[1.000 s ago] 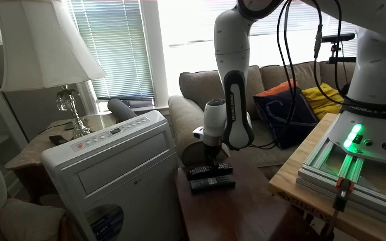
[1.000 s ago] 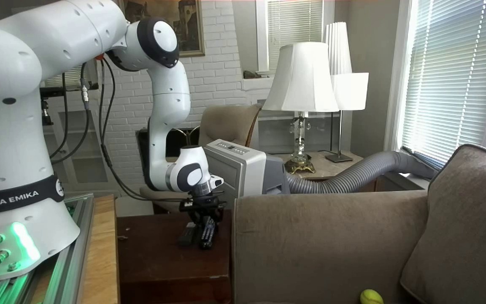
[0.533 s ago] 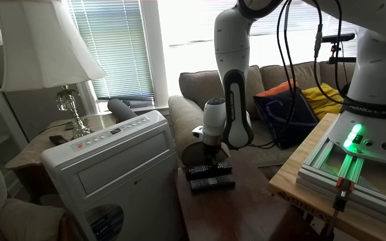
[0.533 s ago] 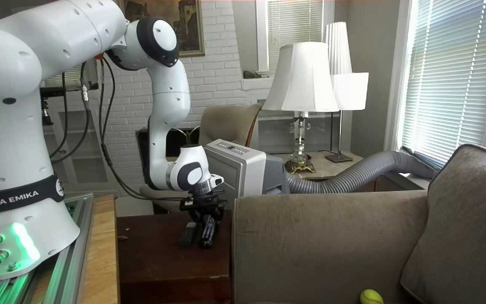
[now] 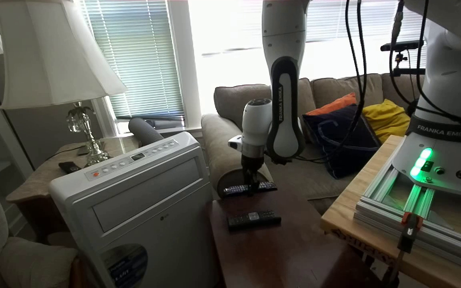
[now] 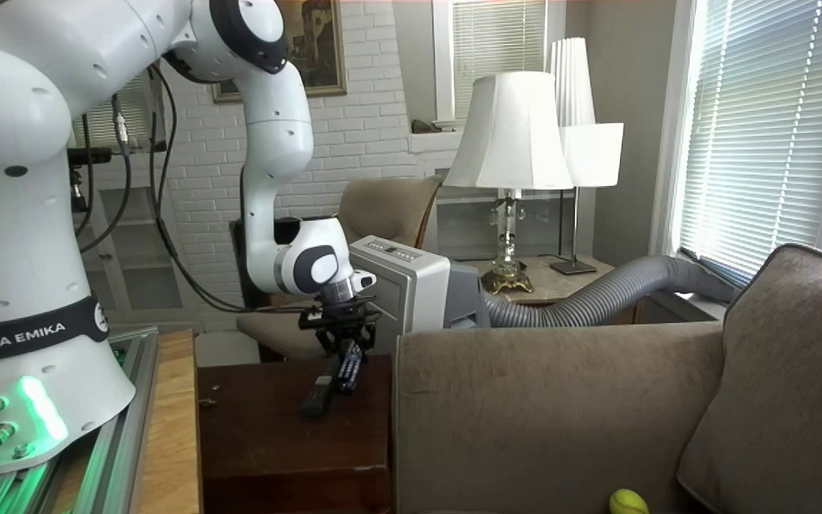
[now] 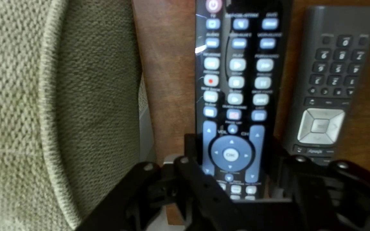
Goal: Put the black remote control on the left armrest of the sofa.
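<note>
The black remote control [image 5: 233, 190] has pale buttons and hangs level a little above the brown table [image 5: 270, 252]. It also shows in an exterior view [image 6: 349, 373] and in the wrist view [image 7: 236, 73]. My gripper [image 5: 252, 187] is shut across its sides near the middle; it also shows in the wrist view [image 7: 231, 150]. The sofa's left armrest [image 5: 224, 146] is a grey-brown roll arm just behind the table. It appears in an exterior view [image 6: 554, 400] and at the left of the wrist view [image 7: 11, 106]. The gripper is beside the armrest's front end, not over it.
A dark grey remote [image 5: 254, 220] lies on the table beside the held one. A white appliance [image 5: 142, 200] stands next to the table, with a grey hose [image 6: 596, 293] behind it. Cushions [image 5: 342, 136] lie on the sofa. A wooden bench [image 5: 358, 188] carries my base.
My gripper has risen with the black remote control in it, lifting it off the table. The dark grey remote has stayed in place.
</note>
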Action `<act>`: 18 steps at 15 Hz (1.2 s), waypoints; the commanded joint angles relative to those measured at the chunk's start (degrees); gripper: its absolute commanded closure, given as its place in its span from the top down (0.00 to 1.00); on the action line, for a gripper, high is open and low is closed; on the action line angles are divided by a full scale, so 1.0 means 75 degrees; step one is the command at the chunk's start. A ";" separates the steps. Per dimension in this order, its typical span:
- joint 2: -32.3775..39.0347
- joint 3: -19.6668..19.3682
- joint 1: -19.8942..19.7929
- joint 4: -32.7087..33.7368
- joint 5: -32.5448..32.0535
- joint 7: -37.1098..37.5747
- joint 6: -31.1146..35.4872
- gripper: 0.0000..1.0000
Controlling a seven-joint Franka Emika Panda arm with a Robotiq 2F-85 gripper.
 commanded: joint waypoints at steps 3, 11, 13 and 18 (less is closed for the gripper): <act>-0.2078 -0.0109 -0.0086 -0.1362 -0.0434 0.0169 -0.0733 0.27; -0.3315 -0.1579 0.0330 -0.1236 -0.0305 0.0741 -0.1233 0.27; -0.3363 -0.2083 0.0466 -0.1087 -0.0253 0.1066 -0.1324 0.27; -0.3675 0.0005 -0.2016 -0.0678 0.0028 -0.0193 -0.2474 0.27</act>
